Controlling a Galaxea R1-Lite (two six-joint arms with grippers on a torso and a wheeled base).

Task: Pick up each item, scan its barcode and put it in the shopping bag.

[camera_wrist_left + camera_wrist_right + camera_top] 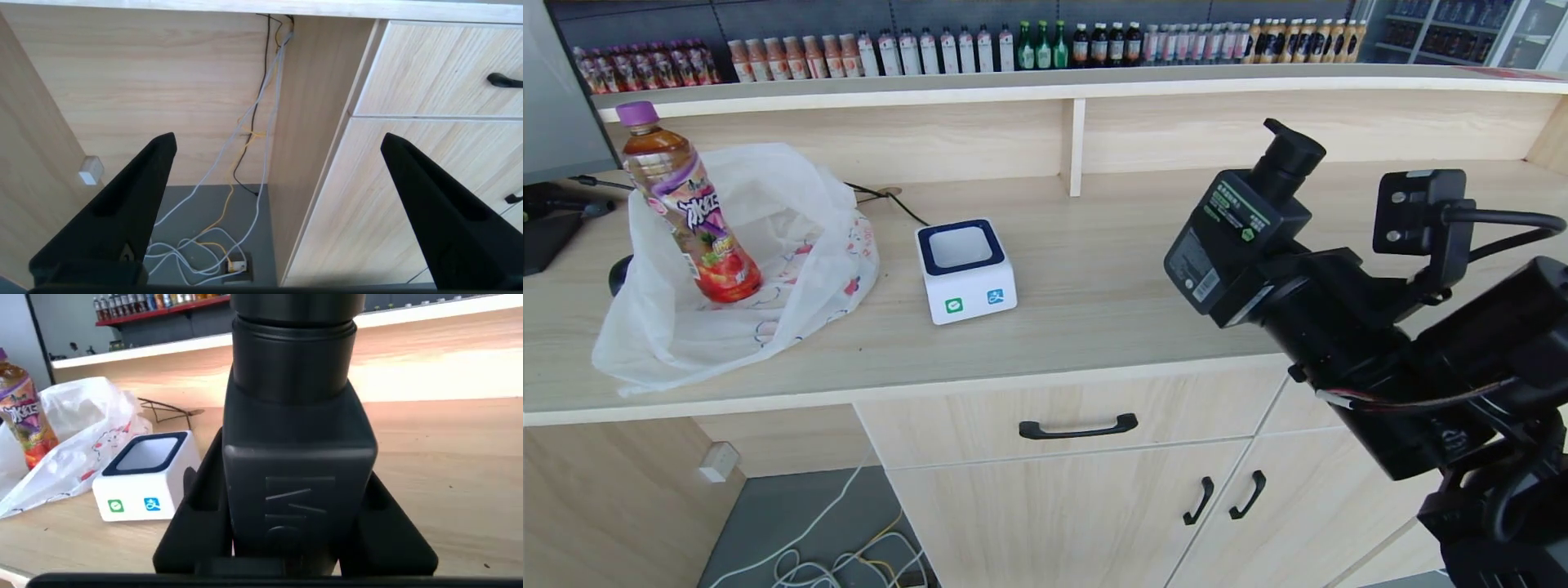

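The right gripper (1286, 282) clamps the black bottle (1241, 216) right of the scanner (965, 269), barcode label (1205, 282) facing it, likely for scanning; the left gripper (278, 163) hangs low, jaws apart.

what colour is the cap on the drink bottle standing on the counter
Purple: the cap shows best in the head view.
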